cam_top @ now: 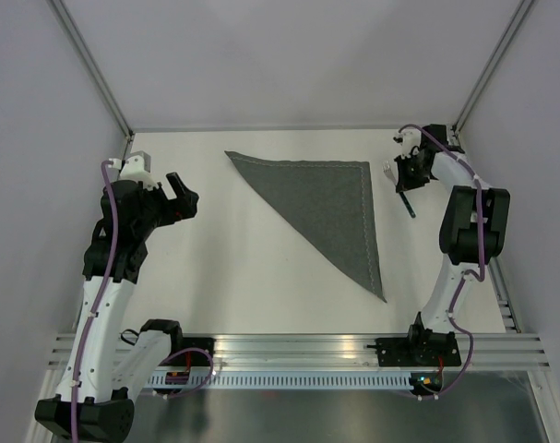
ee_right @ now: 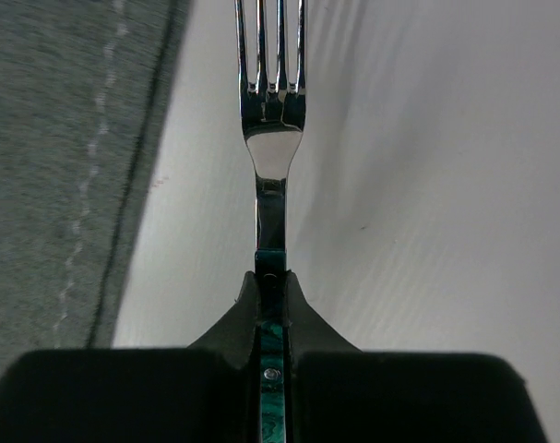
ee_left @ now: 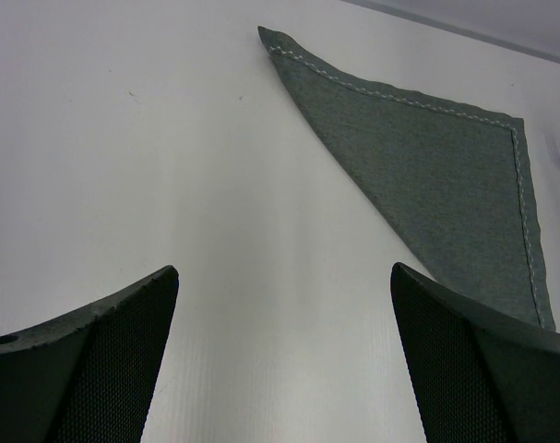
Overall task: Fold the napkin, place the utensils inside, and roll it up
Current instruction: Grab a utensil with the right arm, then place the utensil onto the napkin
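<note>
Right gripper [ee_right: 272, 286] clamped on the fork [ee_right: 272, 148] handle, right of the triangular napkin [ee_left: 436, 166]; left gripper [ee_left: 284, 268] at left, jaws apart.

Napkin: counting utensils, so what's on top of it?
Nothing; the napkin is bare on top. The fork is beside it, in the right gripper. Anything under the fabric is hidden.

- Text, labels, brand names, numbers, signs: none can be read in any of the three views.
- Markings too small or blurred to make out: not listed.
</note>
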Available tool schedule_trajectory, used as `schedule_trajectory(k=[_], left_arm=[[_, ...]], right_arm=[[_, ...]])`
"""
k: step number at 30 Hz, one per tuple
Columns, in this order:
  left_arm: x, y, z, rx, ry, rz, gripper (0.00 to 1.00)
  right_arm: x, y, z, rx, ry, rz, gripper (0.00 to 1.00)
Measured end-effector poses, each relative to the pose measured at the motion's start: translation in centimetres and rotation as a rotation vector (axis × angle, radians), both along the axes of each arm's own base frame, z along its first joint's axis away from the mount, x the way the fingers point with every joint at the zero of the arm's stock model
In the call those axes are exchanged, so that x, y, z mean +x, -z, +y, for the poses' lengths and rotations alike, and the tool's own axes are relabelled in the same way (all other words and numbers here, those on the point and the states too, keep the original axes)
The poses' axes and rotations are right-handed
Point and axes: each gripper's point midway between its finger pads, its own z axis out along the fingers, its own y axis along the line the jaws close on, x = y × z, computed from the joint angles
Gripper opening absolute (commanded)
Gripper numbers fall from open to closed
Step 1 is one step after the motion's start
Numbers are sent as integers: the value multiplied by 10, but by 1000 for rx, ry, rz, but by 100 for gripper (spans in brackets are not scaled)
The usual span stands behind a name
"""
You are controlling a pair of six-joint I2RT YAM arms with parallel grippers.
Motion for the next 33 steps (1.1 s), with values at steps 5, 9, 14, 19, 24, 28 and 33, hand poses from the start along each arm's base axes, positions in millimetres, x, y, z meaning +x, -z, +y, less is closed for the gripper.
schedule_trajectory(k=[5, 9, 14, 19, 24, 28, 33], left_arm=[[0, 0, 0, 0, 0, 0, 100], [0, 0, 0, 0, 0, 2, 100], [1, 2, -1, -1, 3, 8, 100], [2, 2, -1, -2, 4, 10, 100], [3, 4, -1, -2, 4, 19, 100], [4, 7, -1, -1, 4, 27, 100], [6, 9, -1, -1, 4, 34, 100]], right_arm=[[-2, -54, 55, 0, -93, -81, 0], [-8, -87, 122, 23, -211, -141, 0], [-26, -90, 196, 75, -314, -119, 0], [-39, -72, 243, 83, -361, -75, 1], [-52, -51, 288, 70, -424, -63, 0], [-60, -30, 311, 61, -452, -40, 0], [-60, -7, 318, 41, -441, -16, 0]])
